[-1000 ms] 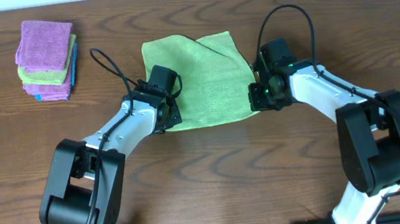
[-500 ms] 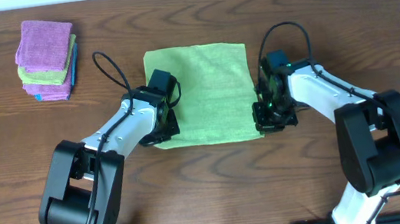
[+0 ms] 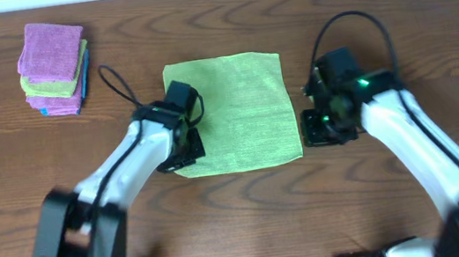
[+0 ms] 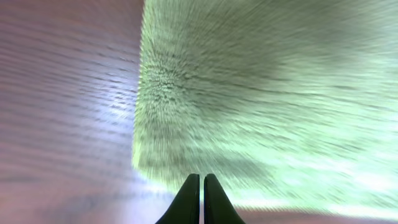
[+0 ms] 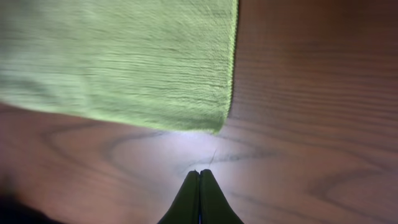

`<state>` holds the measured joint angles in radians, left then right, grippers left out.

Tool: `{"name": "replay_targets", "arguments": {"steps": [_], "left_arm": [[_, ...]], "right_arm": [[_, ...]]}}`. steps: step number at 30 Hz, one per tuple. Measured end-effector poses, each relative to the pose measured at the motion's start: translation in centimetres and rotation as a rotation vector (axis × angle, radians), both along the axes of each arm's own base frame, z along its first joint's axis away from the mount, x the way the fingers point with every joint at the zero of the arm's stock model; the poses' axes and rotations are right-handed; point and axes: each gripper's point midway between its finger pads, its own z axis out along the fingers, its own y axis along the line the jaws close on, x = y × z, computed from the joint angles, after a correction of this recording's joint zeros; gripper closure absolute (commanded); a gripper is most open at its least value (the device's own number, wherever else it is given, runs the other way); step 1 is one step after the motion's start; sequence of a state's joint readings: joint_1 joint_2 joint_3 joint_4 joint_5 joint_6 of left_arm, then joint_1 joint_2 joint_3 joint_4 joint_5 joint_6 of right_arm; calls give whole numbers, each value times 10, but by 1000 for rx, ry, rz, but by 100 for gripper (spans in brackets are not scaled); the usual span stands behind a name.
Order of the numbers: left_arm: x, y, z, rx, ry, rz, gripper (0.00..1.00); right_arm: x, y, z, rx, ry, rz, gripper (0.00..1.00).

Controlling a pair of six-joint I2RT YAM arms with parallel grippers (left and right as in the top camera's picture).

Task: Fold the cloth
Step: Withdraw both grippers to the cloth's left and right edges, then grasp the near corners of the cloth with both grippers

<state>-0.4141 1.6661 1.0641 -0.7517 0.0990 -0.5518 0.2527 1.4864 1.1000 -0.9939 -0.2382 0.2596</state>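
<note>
- Since a second ago, overhead, the cloth [image 3: 229, 112] has been spread flat and square mid-tabletop [image 3: 373, 3].
- Left wrist: our left tool [image 4: 202, 199] is closed on nothing at its near-left corner.
- Right wrist: our right tool [image 5: 199, 196] is closed and empty beside the near-right corner. Closed tips could bunch the cloth.

Cloth [image 3: 236, 110] lying flat mid surface [image 3: 429, 22]; stack of cloths [image 3: 54, 68] sitting far left; left gripper [image 4: 202, 186] and right gripper [image 5: 199, 180] flanking cloth's near corners.

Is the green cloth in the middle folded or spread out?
Spread out. The cloth lies flat on the table as one open square, with no folded-over edge visible from overhead.
</note>
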Motion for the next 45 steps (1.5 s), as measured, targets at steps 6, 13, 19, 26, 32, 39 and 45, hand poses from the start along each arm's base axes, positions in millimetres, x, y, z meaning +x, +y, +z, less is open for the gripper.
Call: {"name": "replay_targets", "arguments": {"steps": [6, 13, 19, 26, 32, 39, 45], "left_arm": [[-14, 11, 66, -37, -134, 37, 94], [-37, 31, 77, -18, -143, 75, 94], [-72, 59, 48, -51, -96, 143, 91], [-56, 79, 75, -256, -282, 216, 76], [-43, 82, 53, -325, -199, 229, 46], [-28, 64, 5, -430, -46, 206, 46], [-22, 58, -21, -469, 13, 205, 45]], "right_arm": [[-24, -7, 56, 34, -142, 0, 98], [-48, -13, 80, 45, -197, 10, 98], [-61, -29, 91, 39, -240, 13, 98], [-50, -42, 79, 163, -330, -30, 93], [-45, -31, 24, 309, -203, -26, 71], [-25, -21, -17, 393, -84, -23, 65], [-18, -19, -45, 406, -17, -19, 65]]}}
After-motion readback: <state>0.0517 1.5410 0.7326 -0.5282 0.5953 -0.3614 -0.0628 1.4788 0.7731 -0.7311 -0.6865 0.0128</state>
